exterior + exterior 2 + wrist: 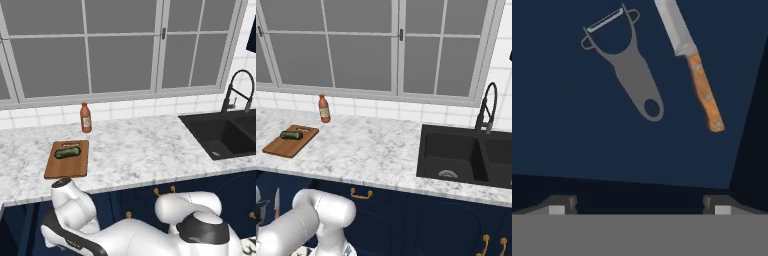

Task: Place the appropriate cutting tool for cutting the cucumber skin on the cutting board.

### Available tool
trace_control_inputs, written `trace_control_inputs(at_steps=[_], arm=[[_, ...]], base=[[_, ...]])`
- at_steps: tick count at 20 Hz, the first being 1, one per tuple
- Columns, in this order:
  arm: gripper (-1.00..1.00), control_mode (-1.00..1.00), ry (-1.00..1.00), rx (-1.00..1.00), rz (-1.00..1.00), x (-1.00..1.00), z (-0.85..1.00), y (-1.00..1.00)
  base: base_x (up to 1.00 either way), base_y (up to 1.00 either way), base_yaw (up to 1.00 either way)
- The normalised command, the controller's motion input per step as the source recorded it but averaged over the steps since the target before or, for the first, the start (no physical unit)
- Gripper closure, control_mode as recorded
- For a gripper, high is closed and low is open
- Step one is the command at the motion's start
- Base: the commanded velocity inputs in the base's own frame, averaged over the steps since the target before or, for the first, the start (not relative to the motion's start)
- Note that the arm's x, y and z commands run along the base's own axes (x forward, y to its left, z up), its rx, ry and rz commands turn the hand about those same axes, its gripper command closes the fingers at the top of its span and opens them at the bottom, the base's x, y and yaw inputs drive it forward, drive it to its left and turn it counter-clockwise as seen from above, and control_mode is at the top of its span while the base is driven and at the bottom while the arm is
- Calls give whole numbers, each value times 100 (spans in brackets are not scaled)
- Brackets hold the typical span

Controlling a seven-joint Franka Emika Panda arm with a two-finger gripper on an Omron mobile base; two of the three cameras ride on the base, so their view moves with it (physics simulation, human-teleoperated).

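In the hand view the cutting tool, a small grey peeler with a Y-shaped head, lies on a dark navy surface. A knife with a silver blade and orange-brown handle lies just to its right. My gripper hovers above them, open, with its fingertips wide apart and nothing between them. On the marble counter the brown cutting board carries the short dark green cucumber. My arm bends low below the counter's front edge on the left.
A red-brown bottle stands behind the board by the tiled wall. A black sink with a dark faucet lies to the right. Navy cabinet fronts with brass handles run below the counter.
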Motion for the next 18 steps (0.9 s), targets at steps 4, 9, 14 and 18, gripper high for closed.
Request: trace_control_inputs(at_steps=[4, 9, 14, 18], arm=[[-100, -100, 6, 0, 8, 62, -39, 6], [-100, -100, 15, 0, 12, 43, -49, 16], [-100, -100, 6, 0, 13, 21, -52, 30], [-100, -100, 0, 0, 8, 29, -34, 12]], base=[[0, 0, 0], [0, 0, 0], [0, 0, 0], [0, 0, 0]])
